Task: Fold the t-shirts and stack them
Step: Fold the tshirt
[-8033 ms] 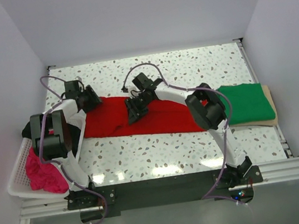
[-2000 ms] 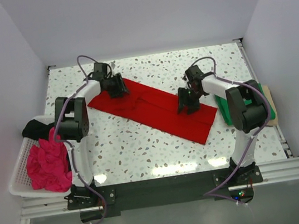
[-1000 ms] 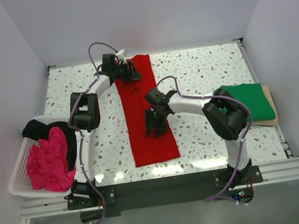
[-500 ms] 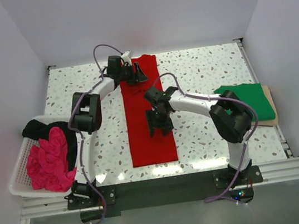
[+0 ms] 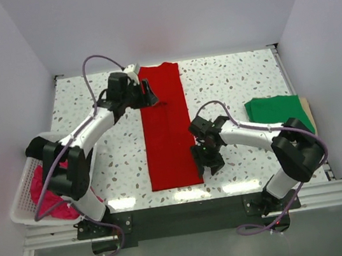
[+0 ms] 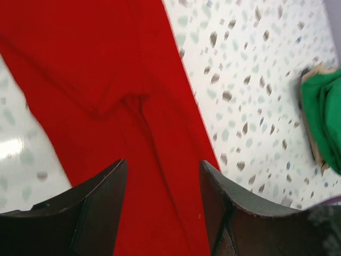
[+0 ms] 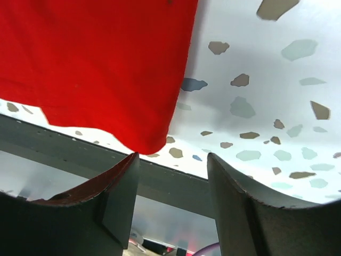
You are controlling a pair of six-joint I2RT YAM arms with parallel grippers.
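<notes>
The red t-shirt (image 5: 166, 128) lies folded into a long strip running from the back of the table to the front edge. My left gripper (image 5: 151, 97) is open and empty above its far part; the left wrist view shows red cloth (image 6: 106, 90) under the open jaws. My right gripper (image 5: 209, 161) is open and empty beside the strip's near right corner (image 7: 149, 140). The folded green t-shirt (image 5: 279, 113) lies at the right. The magenta t-shirt (image 5: 38, 189) sits in the basket, mostly behind my left arm. The black t-shirt (image 5: 32, 150) hangs over the basket's far end.
A white slotted basket (image 5: 20, 203) stands at the table's left front. A tan board (image 5: 312, 121) lies under the green shirt. The metal front rail (image 5: 183, 210) runs along the near edge. Speckled tabletop (image 5: 235, 80) lies between the red strip and the green shirt.
Both grippers have let go of the red shirt. The right gripper moved down and right to the strip's near right corner. The left gripper rose above the far end.
</notes>
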